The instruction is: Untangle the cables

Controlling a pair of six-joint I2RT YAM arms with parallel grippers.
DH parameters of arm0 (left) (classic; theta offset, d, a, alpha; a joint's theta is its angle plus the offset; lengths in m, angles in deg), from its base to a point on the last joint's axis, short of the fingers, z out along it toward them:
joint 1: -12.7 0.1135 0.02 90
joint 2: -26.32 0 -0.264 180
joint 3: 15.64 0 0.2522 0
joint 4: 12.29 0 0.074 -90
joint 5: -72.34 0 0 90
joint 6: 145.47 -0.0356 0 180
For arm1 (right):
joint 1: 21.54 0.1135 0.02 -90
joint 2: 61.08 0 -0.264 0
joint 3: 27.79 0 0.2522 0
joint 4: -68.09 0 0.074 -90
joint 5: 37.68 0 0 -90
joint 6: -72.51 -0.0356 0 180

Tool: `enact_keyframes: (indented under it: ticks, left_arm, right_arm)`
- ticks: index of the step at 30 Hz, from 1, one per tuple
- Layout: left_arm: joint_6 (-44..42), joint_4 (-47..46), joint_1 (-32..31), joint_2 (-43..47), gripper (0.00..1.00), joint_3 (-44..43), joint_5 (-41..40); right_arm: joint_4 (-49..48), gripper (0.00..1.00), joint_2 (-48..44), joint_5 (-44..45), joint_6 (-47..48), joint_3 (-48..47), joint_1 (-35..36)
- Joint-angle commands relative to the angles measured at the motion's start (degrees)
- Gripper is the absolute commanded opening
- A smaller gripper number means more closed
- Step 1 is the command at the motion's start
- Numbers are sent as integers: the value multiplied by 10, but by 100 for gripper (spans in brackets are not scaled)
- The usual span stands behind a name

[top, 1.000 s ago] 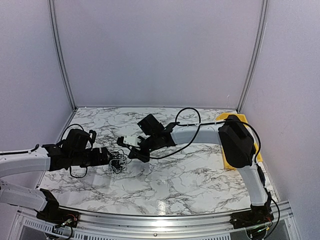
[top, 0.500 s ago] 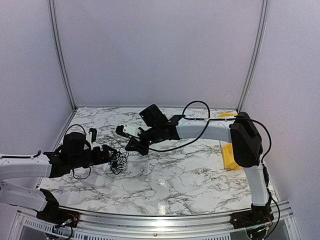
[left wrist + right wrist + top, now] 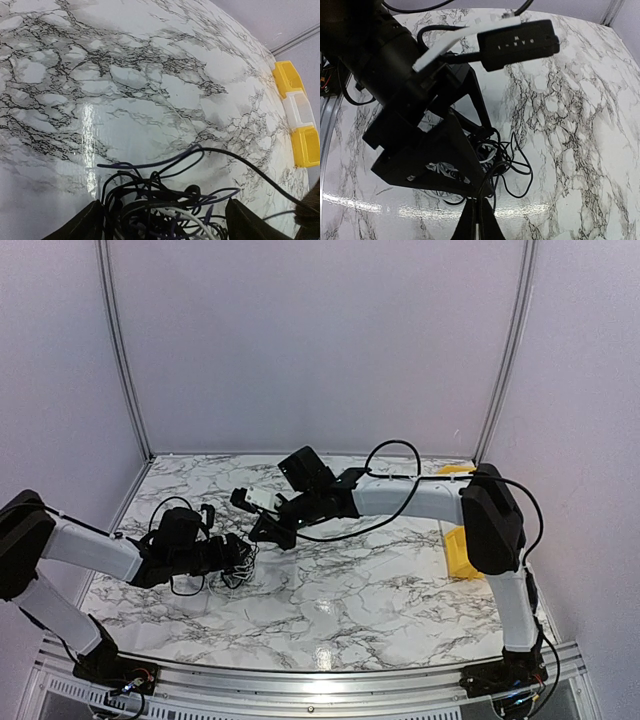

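The cables (image 3: 496,156) lie bunched on the left of the marble counter (image 3: 380,590), between the wide-spread fingers of the left claw (image 3: 162,224). The right claw (image 3: 476,220) is pinched narrow, apparently on one black strand. Best to pin the bundle with the left and draw that strand up slowly, watching for snags. The yellow bin (image 3: 460,562) sits well apart; both claws crowd the knot
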Motion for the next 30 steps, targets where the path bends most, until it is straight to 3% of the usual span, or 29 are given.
enact_keyframes:
  ticks: [1, 7, 17, 30]
  left_arm:
    - [39, -10, -7, -50, 84, -21, -60]
    - [87, 3, -8, -99, 81, -3, -93]
    - [90, 6, -8, -119, 75, 11, -116]
    - [77, 51, -4, -102, 75, 11, -133]
  right_arm:
    - [28, 0, -38, -23, -6, -63, 4]
    - [98, 0, -83, -17, 21, -152, 0]
    - [165, 0, -112, -67, 49, -308, -21]
    - [174, 0, -178, -64, 67, -306, -94]
